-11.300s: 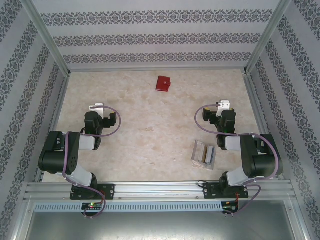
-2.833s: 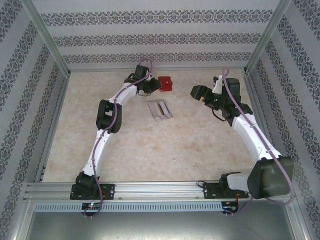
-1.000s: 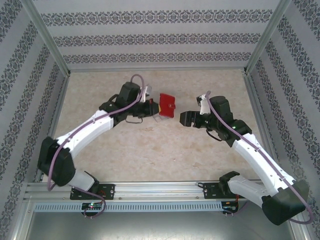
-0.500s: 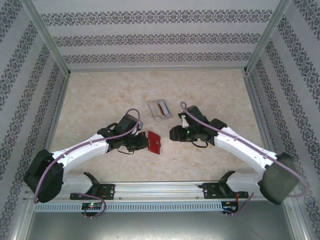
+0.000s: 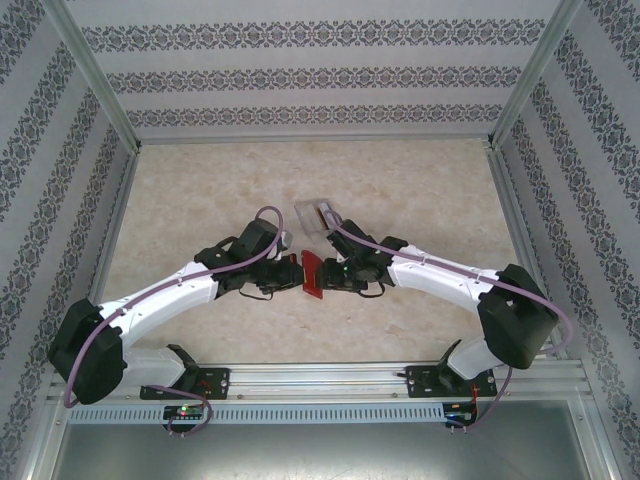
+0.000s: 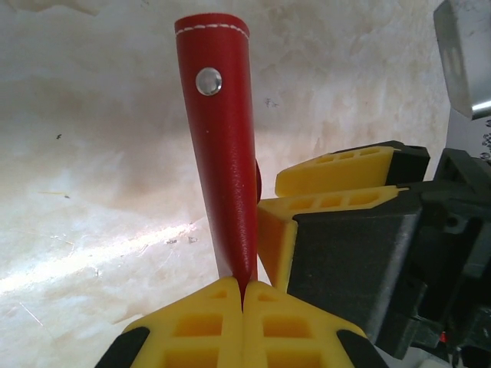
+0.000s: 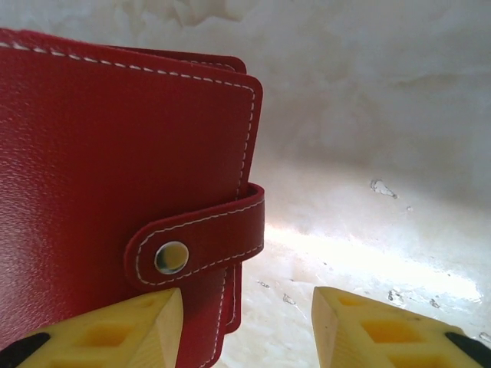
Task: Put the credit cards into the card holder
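Observation:
The card holder (image 5: 312,275), a small red wallet with its snap tab (image 7: 199,241) fastened, is held upright on its edge above the table's middle. My left gripper (image 5: 291,270) is shut on the wallet's lower edge (image 6: 224,153), yellow jaws pressed together. My right gripper (image 5: 336,272) faces it from the right, jaws apart, the tab's end and the wallet's edge between them; its left fingertip (image 7: 130,330) lies against the red cover and the right one stands off. The credit cards (image 5: 325,214) lie in a translucent tray behind.
The translucent grey tray (image 5: 308,216) rests on the table just beyond both grippers. Patterned walls and metal frame rails (image 5: 110,110) close the table on three sides. The right gripper's yellow fingers (image 6: 337,172) sit close beside the wallet.
My right gripper has moved left up to the wallet's tab side, its jaws narrower than a second ago. The left gripper closed on the wallet and lifted it off the table.

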You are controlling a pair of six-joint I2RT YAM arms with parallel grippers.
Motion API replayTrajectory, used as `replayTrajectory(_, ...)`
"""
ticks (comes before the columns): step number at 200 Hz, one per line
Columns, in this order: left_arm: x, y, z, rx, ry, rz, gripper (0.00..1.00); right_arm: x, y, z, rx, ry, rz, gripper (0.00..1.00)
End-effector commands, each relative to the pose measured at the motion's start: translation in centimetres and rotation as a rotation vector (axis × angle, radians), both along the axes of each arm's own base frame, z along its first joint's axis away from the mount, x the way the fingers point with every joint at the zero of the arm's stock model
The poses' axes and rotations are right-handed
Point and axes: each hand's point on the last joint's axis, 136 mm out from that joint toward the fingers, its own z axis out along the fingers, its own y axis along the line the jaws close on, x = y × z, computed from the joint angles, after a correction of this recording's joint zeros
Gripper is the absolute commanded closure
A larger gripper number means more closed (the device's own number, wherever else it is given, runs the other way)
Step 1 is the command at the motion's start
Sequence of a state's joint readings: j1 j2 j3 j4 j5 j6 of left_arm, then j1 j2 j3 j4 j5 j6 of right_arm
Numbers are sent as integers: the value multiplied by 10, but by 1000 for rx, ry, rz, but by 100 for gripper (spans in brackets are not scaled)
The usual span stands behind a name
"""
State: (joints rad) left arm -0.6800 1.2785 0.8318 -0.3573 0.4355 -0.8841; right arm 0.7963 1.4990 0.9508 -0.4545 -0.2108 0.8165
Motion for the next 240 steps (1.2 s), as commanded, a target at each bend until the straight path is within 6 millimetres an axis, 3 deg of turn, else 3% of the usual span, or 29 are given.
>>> replayTrajectory(1,-6,-7,-4,-25,13,-25,100,15,4,16,41,-75,-52,50)
replayTrajectory(40,-7,-12,-14,-22,57,-35,100,13,8,12,62,-51,-53,52)
replayTrajectory(94,-2,-14,-16,-40,41,-12,100,12,-4,-21,-9,-12,-76,55)
replayTrajectory(130,-4,-12,-23,-18,59,-16,100,11,-8,-31,-24,-2,-91,58)
replayTrajectory(168,-5,-10,-25,-5,60,-14,100,18,-20,-42,-61,-5,-125,76)
replayTrajectory(200,-6,-5,-34,24,62,-10,100,20,-26,-40,-74,-29,-129,100)
replayTrajectory(240,-7,4,-51,73,65,4,100,18,-31,-37,-57,-49,-127,100)
